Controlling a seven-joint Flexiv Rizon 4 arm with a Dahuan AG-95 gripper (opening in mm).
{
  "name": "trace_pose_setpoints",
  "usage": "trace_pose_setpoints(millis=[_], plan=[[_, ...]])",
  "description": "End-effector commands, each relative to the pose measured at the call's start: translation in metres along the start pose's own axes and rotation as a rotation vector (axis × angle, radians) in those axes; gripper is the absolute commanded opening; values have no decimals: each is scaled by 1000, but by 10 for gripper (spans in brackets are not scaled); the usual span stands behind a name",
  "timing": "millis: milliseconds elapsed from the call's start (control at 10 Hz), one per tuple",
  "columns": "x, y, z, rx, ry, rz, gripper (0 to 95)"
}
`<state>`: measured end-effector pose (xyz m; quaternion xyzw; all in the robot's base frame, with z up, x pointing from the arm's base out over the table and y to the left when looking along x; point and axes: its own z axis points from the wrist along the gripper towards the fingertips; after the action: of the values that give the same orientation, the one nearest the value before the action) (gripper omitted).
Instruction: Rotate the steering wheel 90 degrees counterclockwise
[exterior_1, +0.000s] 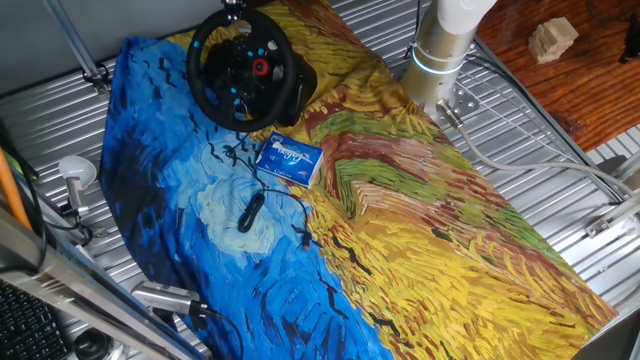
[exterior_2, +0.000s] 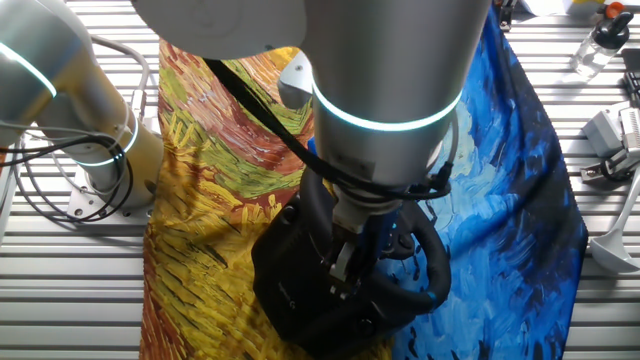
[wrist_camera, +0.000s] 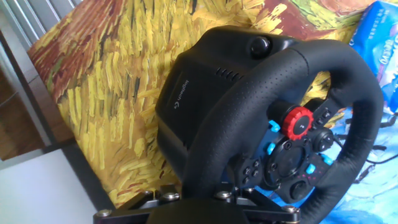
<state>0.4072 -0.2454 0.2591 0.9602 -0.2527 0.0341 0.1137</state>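
Gripper (exterior_2: 345, 272) sits low over the steering wheel (wrist_camera: 292, 124), at the top of its rim in one fixed view; the fingers show over the wheel in the other fixed view, but the hand view shows only the bracket at its bottom edge, so whether the jaws are parted or clamped on the rim cannot be told. Just ahead of the hand, the wheel's black perforated rim curves past, with the red round knob (wrist_camera: 298, 121) and small blue buttons on the hub beyond it. Behind the rim stands the bulky black base (wrist_camera: 205, 87), resting on a painted cloth (exterior_1: 450, 220) of yellow and blue. Farther out from the gripper, beyond the wheel, lies a small blue packet (exterior_1: 289, 158), and past that a thin black cable (exterior_1: 250, 212) on the blue part of the cloth.
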Motion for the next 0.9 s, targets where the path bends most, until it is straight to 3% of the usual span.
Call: trace_pose_setpoints(millis=[100,700,900], plan=[[1,1,-1,8,-3,5,380],[3,-1,-5,13,-8,23,380],[3,-1,-4,17,-34,47,380]])
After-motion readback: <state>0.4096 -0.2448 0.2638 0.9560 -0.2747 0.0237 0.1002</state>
